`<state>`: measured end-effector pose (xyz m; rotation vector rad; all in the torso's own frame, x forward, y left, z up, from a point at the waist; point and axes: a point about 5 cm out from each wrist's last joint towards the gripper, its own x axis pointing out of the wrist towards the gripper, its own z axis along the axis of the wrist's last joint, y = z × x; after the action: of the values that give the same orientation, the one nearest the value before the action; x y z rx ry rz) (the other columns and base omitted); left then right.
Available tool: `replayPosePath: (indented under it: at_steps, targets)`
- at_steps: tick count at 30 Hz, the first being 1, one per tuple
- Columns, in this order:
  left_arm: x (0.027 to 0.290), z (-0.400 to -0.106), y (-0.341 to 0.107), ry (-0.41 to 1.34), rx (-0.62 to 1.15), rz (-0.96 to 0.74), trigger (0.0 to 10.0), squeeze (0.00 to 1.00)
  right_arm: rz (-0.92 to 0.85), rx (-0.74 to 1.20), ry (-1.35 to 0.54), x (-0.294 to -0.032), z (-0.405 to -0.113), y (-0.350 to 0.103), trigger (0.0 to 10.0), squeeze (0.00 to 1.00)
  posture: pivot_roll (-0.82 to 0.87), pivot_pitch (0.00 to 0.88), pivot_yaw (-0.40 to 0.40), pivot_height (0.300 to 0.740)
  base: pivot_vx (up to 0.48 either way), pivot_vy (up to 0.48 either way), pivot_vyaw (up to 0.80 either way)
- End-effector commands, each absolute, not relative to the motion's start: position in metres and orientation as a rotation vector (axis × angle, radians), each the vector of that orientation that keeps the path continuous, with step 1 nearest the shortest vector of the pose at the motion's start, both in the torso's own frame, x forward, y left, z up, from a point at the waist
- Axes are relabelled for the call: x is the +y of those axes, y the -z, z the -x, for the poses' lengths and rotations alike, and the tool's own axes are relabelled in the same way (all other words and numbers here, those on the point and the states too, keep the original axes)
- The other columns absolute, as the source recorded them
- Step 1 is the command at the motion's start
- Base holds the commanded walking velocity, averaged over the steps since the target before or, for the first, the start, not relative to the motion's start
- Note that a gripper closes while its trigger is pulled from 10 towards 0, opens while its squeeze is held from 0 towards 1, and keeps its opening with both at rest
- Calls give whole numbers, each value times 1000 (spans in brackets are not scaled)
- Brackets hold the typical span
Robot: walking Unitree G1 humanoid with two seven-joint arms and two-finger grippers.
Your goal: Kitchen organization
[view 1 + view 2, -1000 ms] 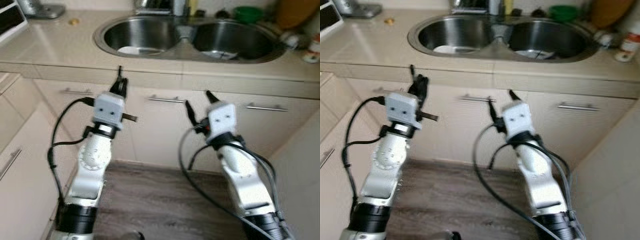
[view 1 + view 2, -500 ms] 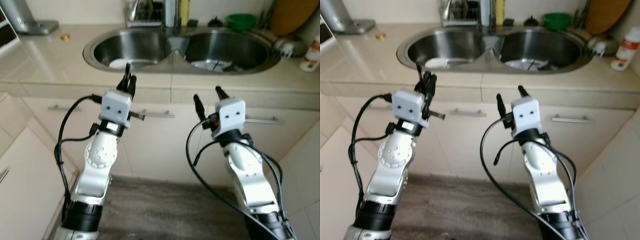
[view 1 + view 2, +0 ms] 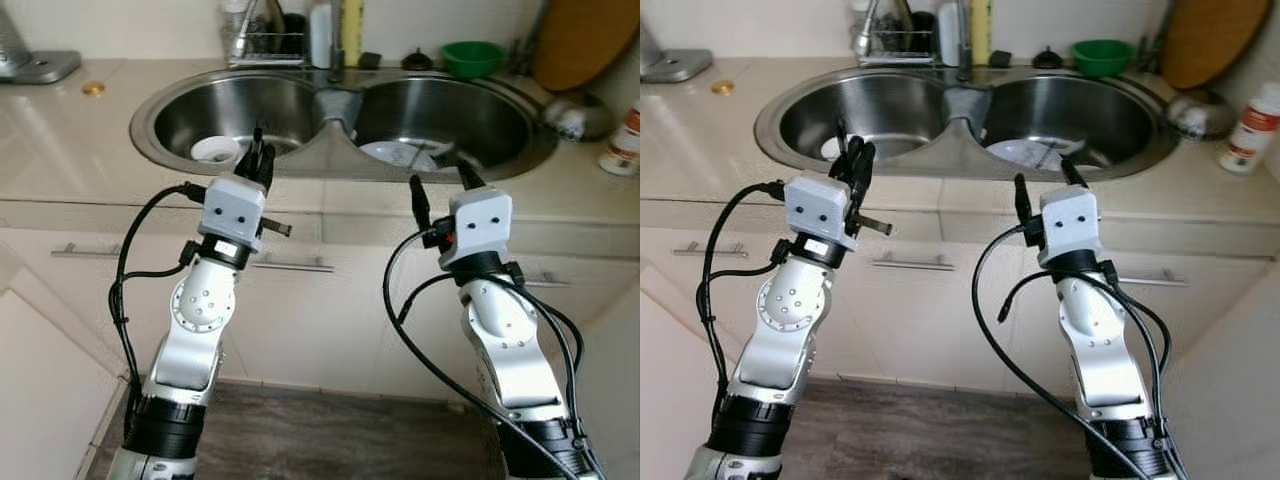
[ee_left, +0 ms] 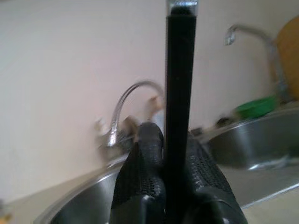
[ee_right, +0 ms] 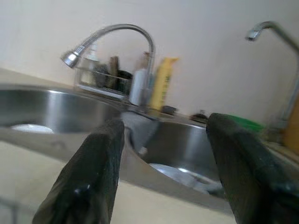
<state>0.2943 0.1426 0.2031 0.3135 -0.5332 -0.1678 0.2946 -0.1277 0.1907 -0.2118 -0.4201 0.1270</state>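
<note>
My left gripper [image 3: 262,160] is raised in front of the counter edge, below the left basin of a double steel sink [image 3: 150,110]. It is shut on a thin black utensil [image 4: 180,70] with a silver tip that stands upright between the fingers. My right gripper [image 3: 440,180] is open and holds nothing, level with the counter edge before the right basin. A small white dish [image 3: 215,150] lies in the left basin. A white plate [image 3: 400,153] with a utensil across it lies in the right basin.
Behind the sink stand a dish rack [image 3: 262,35], a yellow bottle [image 3: 350,22], a green bowl [image 3: 473,57] and a wooden board [image 3: 590,40]. A red-labelled bottle [image 3: 625,140] sits at the right, a small gold object [image 3: 93,88] at the left. Cabinet doors with bar handles [image 3: 290,265] lie below.
The view has shifted, bringing the sink closer and lower in the picture. Both arms have moved forward toward the counter edge. Neither gripper has changed its state.
</note>
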Motion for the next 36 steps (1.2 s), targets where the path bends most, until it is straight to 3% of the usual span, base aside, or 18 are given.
replayPosePath:
  at_steps: [1,8,15,21,36]
  targets:
    - [136,-293,-211,190,-567,-314,10000,0,233,-429,-76,-140,-295,-192,10000,0,-94,41,22,740,356,0,0]
    - [134,-294,-223,212,-602,-340,10000,0,227,-426,-66,-140,-295,-191,10000,0,-94,42,22,740,374,0,0]
    - [128,-291,-266,264,-777,-532,10000,0,205,-409,-39,-143,-297,-188,10000,0,-89,42,22,740,392,0,0]
    - [140,-304,-285,163,-761,-493,10000,0,189,-397,-33,-143,-298,-186,10000,0,-86,39,23,740,0,0,0]
    - [130,-301,-256,240,-693,-503,10000,0,163,-389,-17,-144,-300,-185,10000,0,-85,34,24,740,0,0,0]
